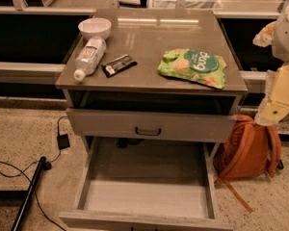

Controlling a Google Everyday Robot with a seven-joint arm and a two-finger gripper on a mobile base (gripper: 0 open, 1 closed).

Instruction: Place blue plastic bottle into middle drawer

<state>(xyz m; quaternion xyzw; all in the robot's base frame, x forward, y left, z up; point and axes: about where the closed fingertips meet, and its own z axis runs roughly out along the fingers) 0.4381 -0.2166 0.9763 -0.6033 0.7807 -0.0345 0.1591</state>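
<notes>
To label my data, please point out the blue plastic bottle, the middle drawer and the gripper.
blue plastic bottle (89,55): camera view, on its label.
middle drawer (149,197): camera view, on its bare floor.
gripper (264,33): camera view, right edge, on its end.

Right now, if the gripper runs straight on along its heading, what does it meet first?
The gripper, at the right edge beside the cabinet, points down and slightly left. First in line looks like the orange backpack, though depth is unclear.

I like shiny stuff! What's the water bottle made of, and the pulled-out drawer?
The blue plastic bottle looks like clear plastic: see-through, glossy, with a white cap. The middle drawer looks like grey wood or laminate: matte, with a pale floor. The gripper hangs at the right edge, away from both.
</notes>
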